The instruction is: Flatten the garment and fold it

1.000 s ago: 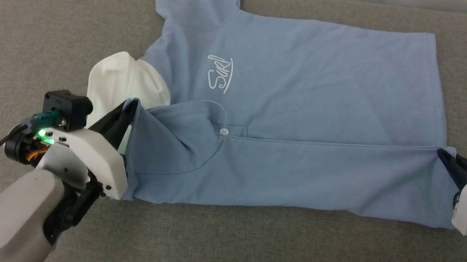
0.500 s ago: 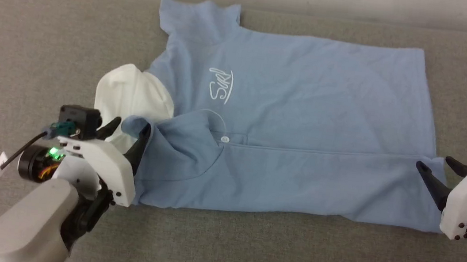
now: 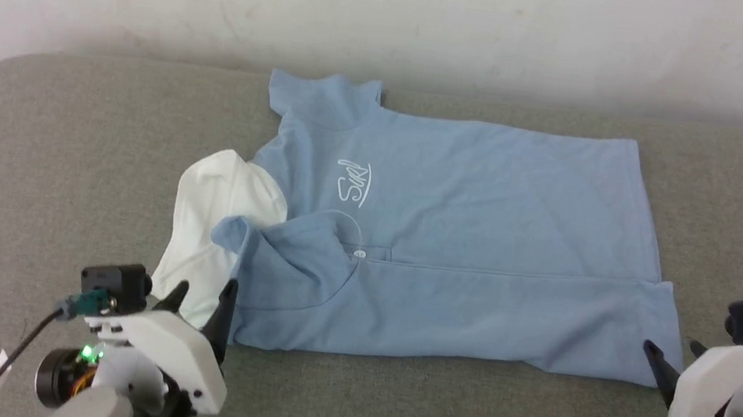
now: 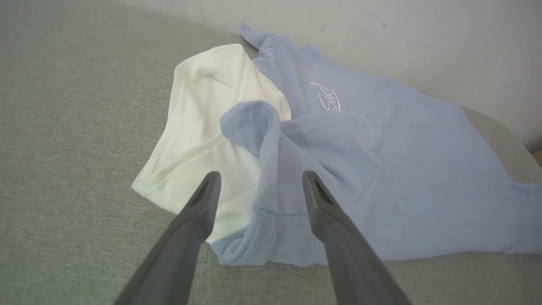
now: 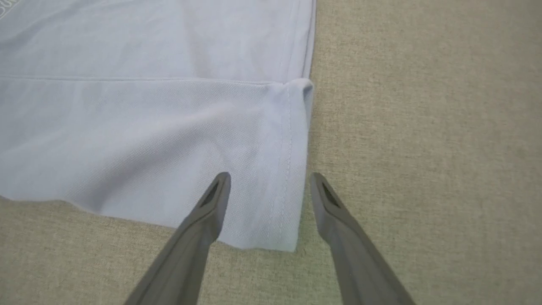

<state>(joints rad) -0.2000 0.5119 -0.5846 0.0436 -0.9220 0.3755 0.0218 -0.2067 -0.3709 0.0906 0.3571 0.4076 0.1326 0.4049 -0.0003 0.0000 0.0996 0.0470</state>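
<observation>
Head view. The garment (image 3: 466, 248) lies spread on the grey tabletop (image 3: 65, 164), near long edge folded over toward the middle. The white collar (image 3: 222, 211) sticks out sideways at the robot's left, and the far sleeve (image 3: 325, 96) juts toward the wall. The left gripper (image 3: 206, 285) sits at the collar-end corner and the right gripper (image 3: 672, 346) at the hem-end corner. Both sets of jaws are spread and holding nothing.

Left wrist view. The left gripper (image 4: 260, 173) hovers over the folded corner. The turned-over shoulder (image 4: 250, 123) humps up in a loose roll against the collar (image 4: 203, 110). Risk: a further fold over this lump would likely trap it, leaving a crooked, bulky packet. The collar may get creased underneath.

Right wrist view. The right gripper (image 5: 269, 174) straddles the side hem, jaws apart. The hem corner (image 5: 302, 87) of the fold curls up slightly. Risk: a pinch here could catch one layer only, so the soft flap peels open or drags askew. Uneven pull between the two arms would skew the fold line.
</observation>
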